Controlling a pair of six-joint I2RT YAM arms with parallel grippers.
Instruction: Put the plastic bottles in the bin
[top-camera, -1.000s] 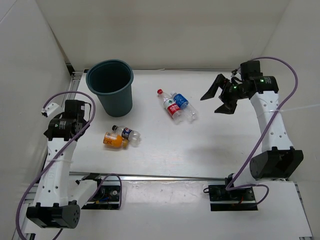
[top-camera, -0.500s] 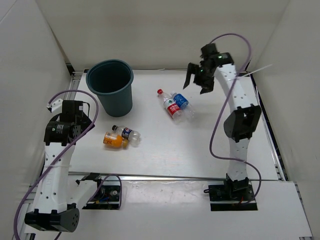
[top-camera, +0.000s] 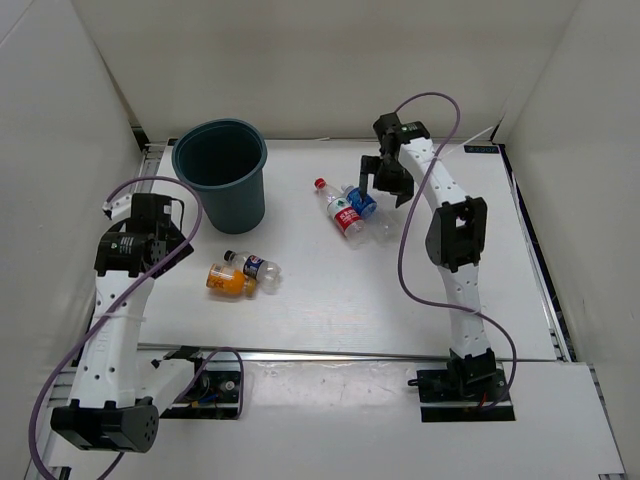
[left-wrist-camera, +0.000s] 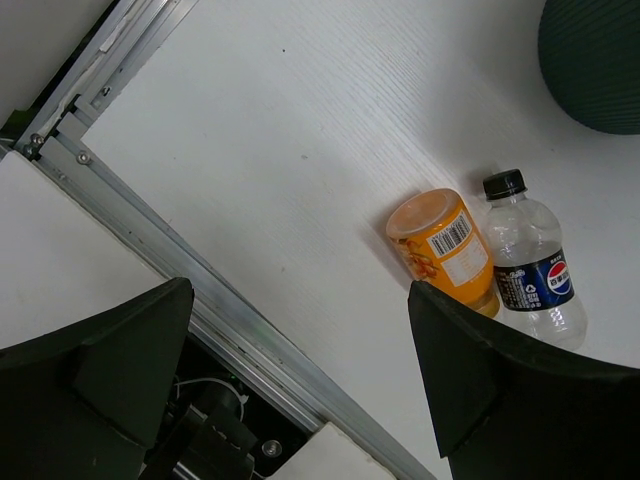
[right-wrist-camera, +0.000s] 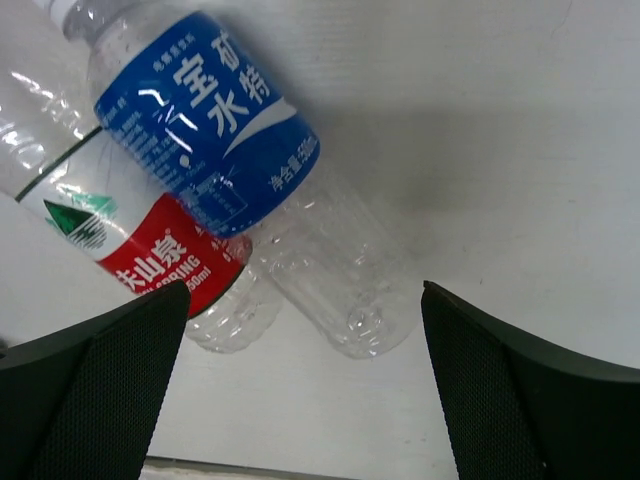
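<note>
We see all four bottles lying on the white counter (top-camera: 330, 300), none inside the teal bin (top-camera: 236, 205), which stands upright at the far left. The right pincer (top-camera: 383, 187) hangs over the far pair, its fingers spread wide with nothing between them. Below it lie the blue-label water bottle (right-wrist-camera: 205, 120) and the red-label, red-capped bottle (right-wrist-camera: 150, 250), side by side and touching. We cannot tell whether the fingers meet the plastic. The left pincer (left-wrist-camera: 300, 295) is likewise parted and empty, held above the counter near the left edge. In its view lies the near pair: the orange-filled bottle (left-wrist-camera: 445, 245) pressed against the small black-capped Pepsi bottle (left-wrist-camera: 530, 270) – both on their sides, just in front of the bin.
</note>
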